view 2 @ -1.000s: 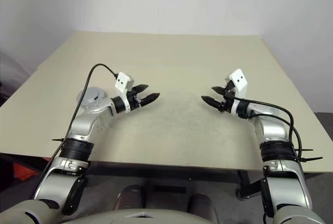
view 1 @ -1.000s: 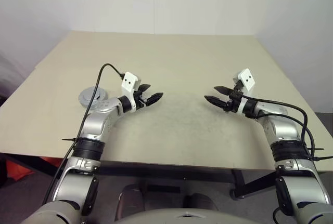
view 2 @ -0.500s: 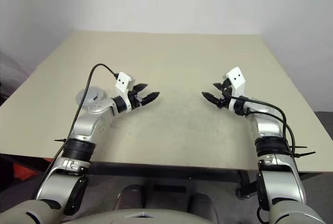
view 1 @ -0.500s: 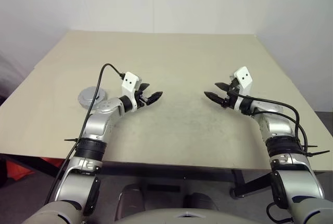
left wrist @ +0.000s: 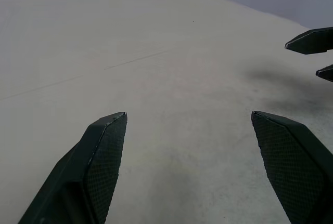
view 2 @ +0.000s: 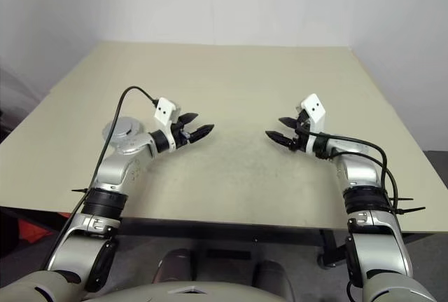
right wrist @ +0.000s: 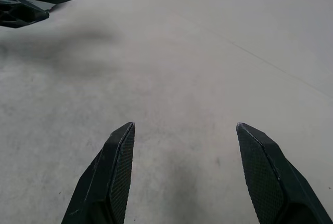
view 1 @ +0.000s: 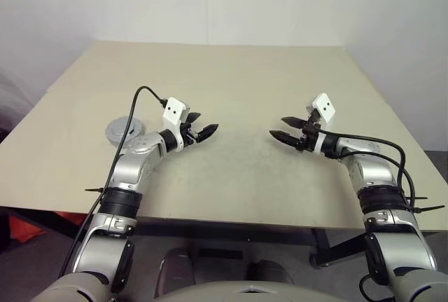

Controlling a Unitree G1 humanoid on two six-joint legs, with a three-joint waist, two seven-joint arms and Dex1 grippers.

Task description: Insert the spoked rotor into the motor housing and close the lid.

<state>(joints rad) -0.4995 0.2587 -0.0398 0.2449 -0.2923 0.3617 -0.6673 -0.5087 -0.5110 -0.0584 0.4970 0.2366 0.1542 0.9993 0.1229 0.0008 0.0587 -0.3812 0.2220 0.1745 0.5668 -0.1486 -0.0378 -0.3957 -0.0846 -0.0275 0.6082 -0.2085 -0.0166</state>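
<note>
The motor housing (view 1: 117, 132) lies on the table's left side as a round, flat silvery shape, partly hidden behind my left forearm. Its top looks like the lid (view 2: 124, 127) lying shut over it; the seam is too small to make out. The spoked rotor is hidden. My left gripper (view 1: 208, 122) hovers open and empty to the right of the housing, well apart from it. My right gripper (view 1: 277, 127) is open and empty too, facing the left one across a gap over the table's middle. The left wrist view shows its fingers (left wrist: 104, 156) spread over bare tabletop, and the right fingers (right wrist: 114, 167) stand the same way.
The beige table (view 1: 231, 78) stretches far behind both grippers, with a white wall beyond it. A black cable (view 1: 140, 95) arcs from my left wrist over the housing. The table's front edge runs just under my forearms.
</note>
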